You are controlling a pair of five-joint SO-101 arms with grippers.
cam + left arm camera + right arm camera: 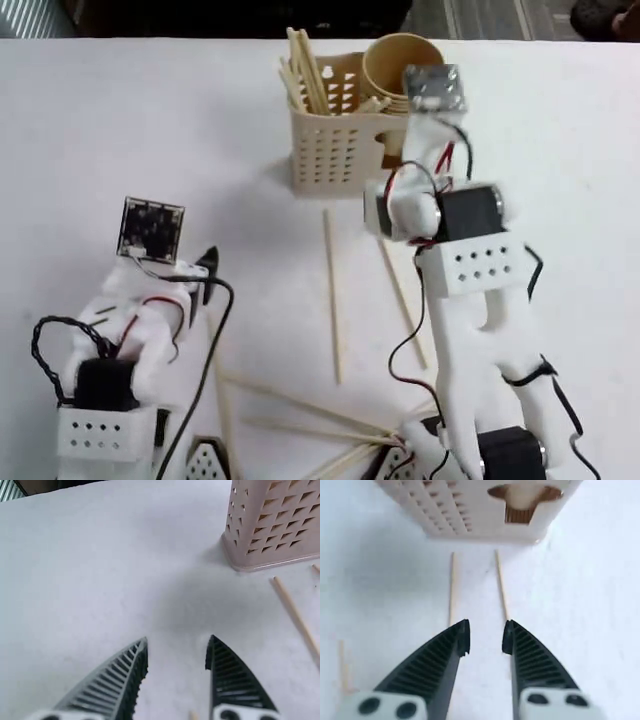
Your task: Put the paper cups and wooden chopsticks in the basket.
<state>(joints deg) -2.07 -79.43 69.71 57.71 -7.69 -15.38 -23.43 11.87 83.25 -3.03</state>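
— At the far side of the table (150, 110) I see the basket (335, 140) standing upright. The paper cups (400, 65) are stacked inside it, and a bundle of chopsticks (305, 70) pokes up from its other corner.

— And your right pincer?

— My right pincer (485, 635) is held well above the table, pointed at the basket. Its jaws are parted by a narrow gap and grip nothing. Two loose chopsticks (451, 587) lie flat between it and the basket, roughly side by side. They run on past the fingertips, one beneath each finger. Neither sits in the gap, as far as I can tell.

— The left one?

— My left pincer (177, 652) is spread wider, empty, over the table, with a chopstick's end showing between its fingers. The basket's corner is well ahead of it, and another chopstick (295, 612) lies off to one side, clear of the fingers. From the high view I also see a heap of chopsticks (310, 415) lying crossed near the arms' bases.
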